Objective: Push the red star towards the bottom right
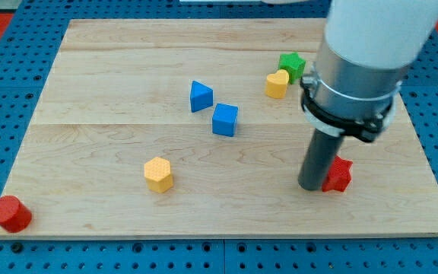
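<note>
I am pressing my tip (311,186) against the view's left side of the red star (338,174), which is sitting toward the counter's (105,129) bottom right, short of the corner. Some pushing is remaining, I judge; no pincer is fitted.

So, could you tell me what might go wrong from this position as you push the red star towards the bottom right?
My tip sits against the left side of the red star, slightly lower than its centre. Two risks, as I judge them:
1. Contact is off-centre, so the star may spin or slip past the rod rather than travel down and right.
2. The star already lies near the board's bottom right corner; too long a push could send it over the edge.
</note>
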